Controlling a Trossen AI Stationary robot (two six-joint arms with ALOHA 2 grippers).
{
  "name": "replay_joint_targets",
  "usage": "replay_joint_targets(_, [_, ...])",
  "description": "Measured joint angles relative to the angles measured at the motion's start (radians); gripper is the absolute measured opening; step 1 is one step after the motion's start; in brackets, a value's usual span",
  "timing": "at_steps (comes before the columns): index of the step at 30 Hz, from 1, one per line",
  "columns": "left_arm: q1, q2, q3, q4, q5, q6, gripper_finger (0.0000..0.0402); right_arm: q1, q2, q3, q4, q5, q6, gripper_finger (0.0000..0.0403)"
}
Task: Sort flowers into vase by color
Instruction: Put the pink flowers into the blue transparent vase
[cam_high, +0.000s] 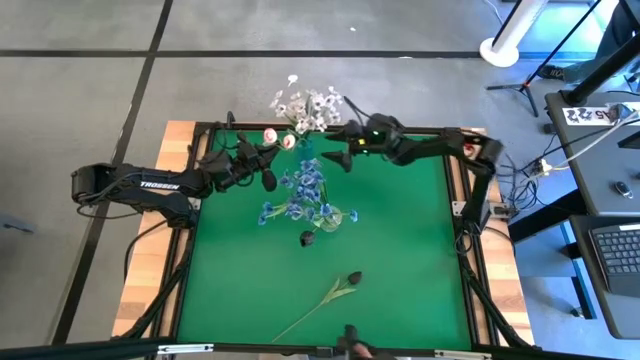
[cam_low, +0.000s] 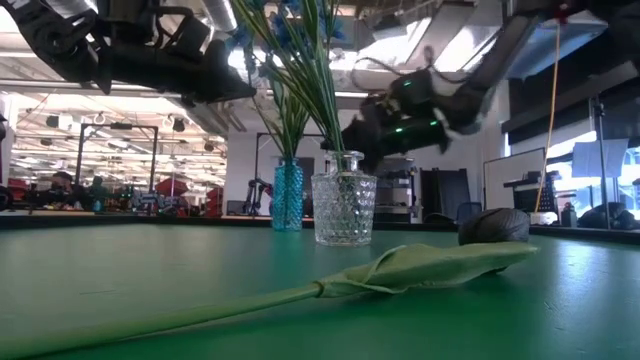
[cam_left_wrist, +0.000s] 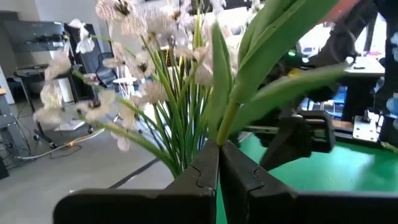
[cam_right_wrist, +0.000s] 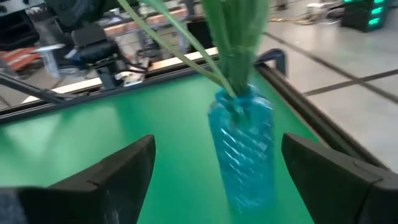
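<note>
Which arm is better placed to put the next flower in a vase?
Left. The left gripper is shut on a leafy green stem near the white blossoms; the right gripper is open and empty, facing the blue vase.

A near-black tulip (cam_high: 352, 279) with long green leaves lies flat on the tabletop (cam_high: 400, 260), well in front of the clear vase (cam_low: 343, 210), which stands upright holding blue sprays (cam_high: 305, 190). Behind it the blue vase (cam_right_wrist: 241, 149) stands upright with white sprays (cam_high: 308, 108) fanning past the tabletop's far edge. Just left of the blue vase, the left hand (cam_left_wrist: 219, 163) is closed on the green stem of a pink tulip (cam_high: 270, 135), with a second pink tulip (cam_high: 288, 141) beside it.
</note>
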Motion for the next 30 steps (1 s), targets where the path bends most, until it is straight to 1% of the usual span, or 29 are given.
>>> replay_joint_targets(5, [0.000, 0.000, 0.000, -0.019, 0.000, -0.011, 0.0000, 0.007, 0.108, 0.140, -0.052, -0.052, 0.002, 0.0349])
replay_joint_targets(10, [0.001, 0.000, 0.000, -0.018, 0.008, -0.018, 0.0000, 0.020, 0.169, 0.237, -0.100, -0.035, -0.008, 0.0349])
replay_joint_targets(14, [-0.003, 0.000, 0.000, -0.019, 0.010, -0.021, 0.0000, 0.028, 0.194, 0.294, -0.151, -0.031, -0.010, 0.0349])
replay_joint_targets(19, [-0.003, 0.000, 0.000, -0.019, 0.012, -0.028, 0.0000, 0.032, 0.204, 0.325, -0.209, -0.020, -0.035, 0.0349])
replay_joint_targets(21, [-0.003, 0.000, 0.000, -0.019, 0.012, -0.029, 0.0000, 0.032, 0.205, 0.325, -0.219, 0.008, -0.037, 0.0349])
replay_joint_targets(26, [-0.003, 0.000, 0.000, -0.019, 0.034, -0.036, 0.0000, 0.032, 0.206, 0.325, -0.220, 0.068, -0.046, 0.0349])
replay_joint_targets(30, [-0.003, 0.000, 0.000, -0.019, 0.036, -0.039, 0.0000, 0.038, 0.208, 0.326, -0.212, 0.081, -0.059, 0.0349])
